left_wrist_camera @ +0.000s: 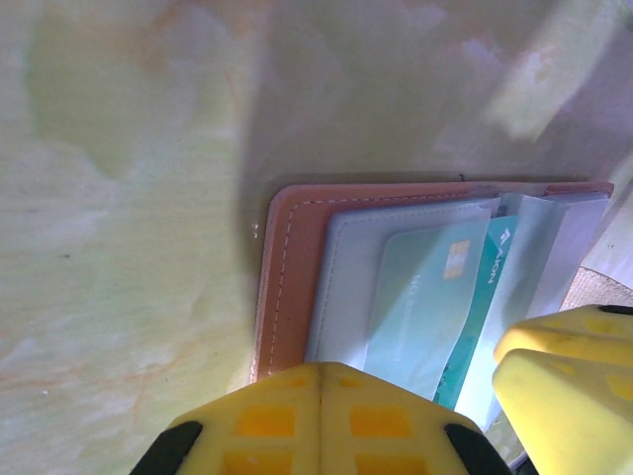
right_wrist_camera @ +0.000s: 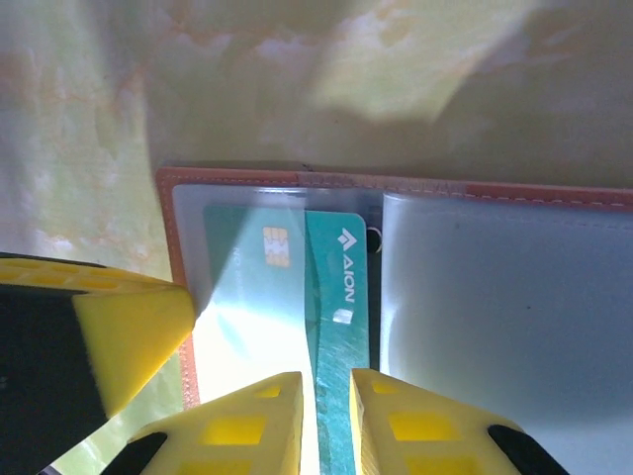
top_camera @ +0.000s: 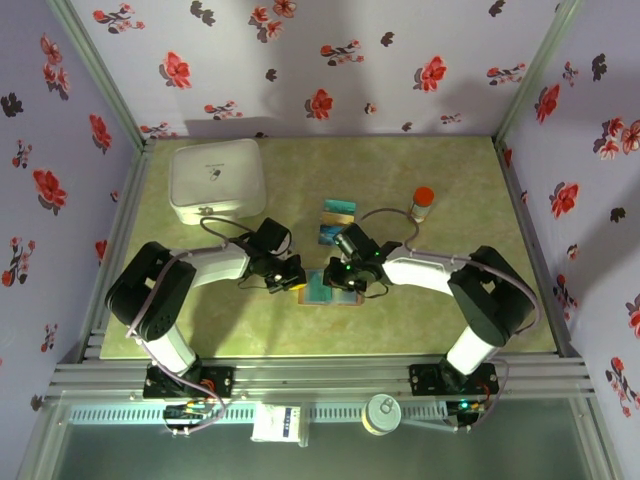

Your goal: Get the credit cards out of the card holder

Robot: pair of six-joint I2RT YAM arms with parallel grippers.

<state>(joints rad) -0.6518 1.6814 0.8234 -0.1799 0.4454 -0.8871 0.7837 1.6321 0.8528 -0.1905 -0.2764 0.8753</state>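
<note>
From above, both arms are seen bent inward from their bases, wrists meeting at the table's middle. The left gripper [top_camera: 289, 277] and right gripper [top_camera: 353, 273] are lowered on either side of one open card holder [top_camera: 330, 290]. Two loose cards [top_camera: 338, 209] are laid beyond it, one behind the other. One white square box [top_camera: 218, 180] is set at the far left, and one red-capped bottle [top_camera: 423, 203] at the far right.

From the left wrist, the left gripper [left_wrist_camera: 318, 388] is seen with its jaws closed together, nothing between them, poised over the card holder's [left_wrist_camera: 287, 287] near edge. One teal card is tucked in its pocket.

From the right wrist, the right gripper [right_wrist_camera: 327, 401] is seen open narrowly about the teal card [right_wrist_camera: 341, 297], which is still lodged in the card holder [right_wrist_camera: 495, 327].
</note>
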